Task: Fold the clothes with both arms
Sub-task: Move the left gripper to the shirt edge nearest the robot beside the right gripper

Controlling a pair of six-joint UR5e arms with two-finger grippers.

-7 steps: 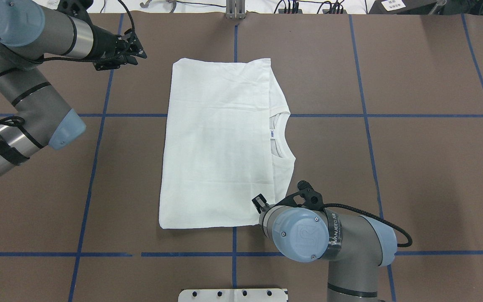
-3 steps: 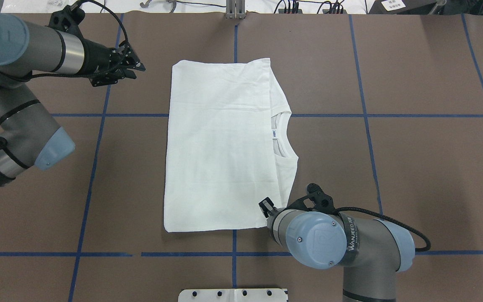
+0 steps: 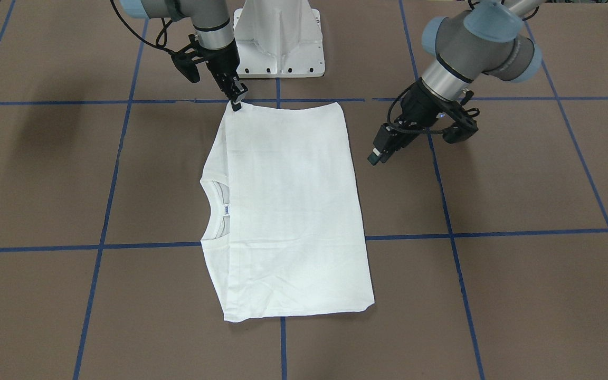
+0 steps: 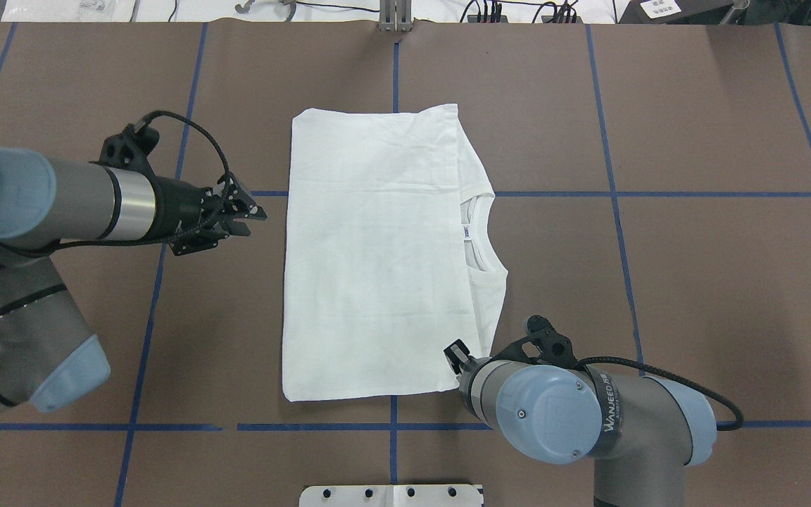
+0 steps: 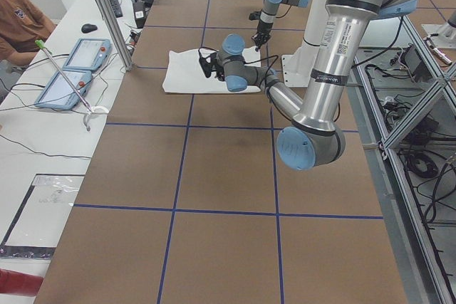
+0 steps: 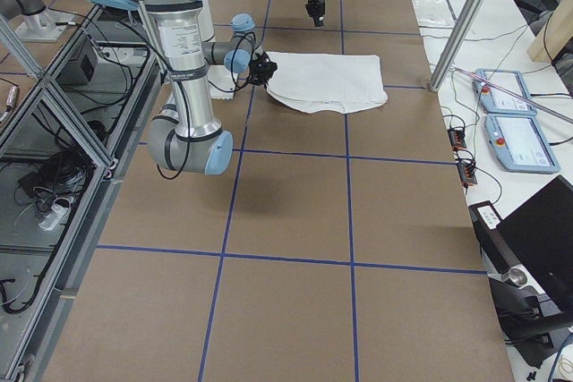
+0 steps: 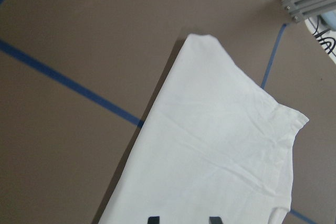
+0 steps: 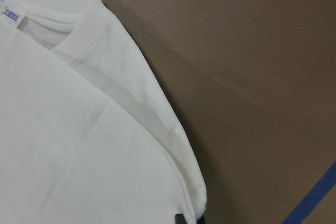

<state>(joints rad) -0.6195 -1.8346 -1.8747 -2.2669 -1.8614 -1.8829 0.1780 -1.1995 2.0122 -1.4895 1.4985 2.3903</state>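
We find the T-shirt (image 4: pixel 377 246) lying flat in the middle of the brown table (image 4: pixel 694 296), already folded into a rough rectangle. Its ribbed neck (image 4: pixel 484 236) and small label (image 4: pixel 462 229) peek out along the edge on the robot's right.

The right gripper (image 3: pixel 236 103) stands nearly upright at the shirt's corner nearest the base. Its fingers look drawn together on that corner, and the right wrist view shows a dark fingertip (image 8: pixel 181 219) at the very edge of the cloth, so we judge it clamped on the fabric. The left gripper (image 4: pixel 254 215) is beside the opposite long edge, not touching the shirt, with its two fingers apart (both tips show at the bottom of the left wrist view).

We expect thin cotton like this to be light, limp and without stiffness. Lifted by one point it would sag and let the stacked layers slide apart, and pulled from one corner it would skew or wrinkle.

So we would hold it at corners, pinching low enough to catch every layer. To our eye the near corner on the left side (image 4: pixel 291 394) is the natural match for the corner already held. We would avoid the middle of an edge, where only the top layer is likely to come up.
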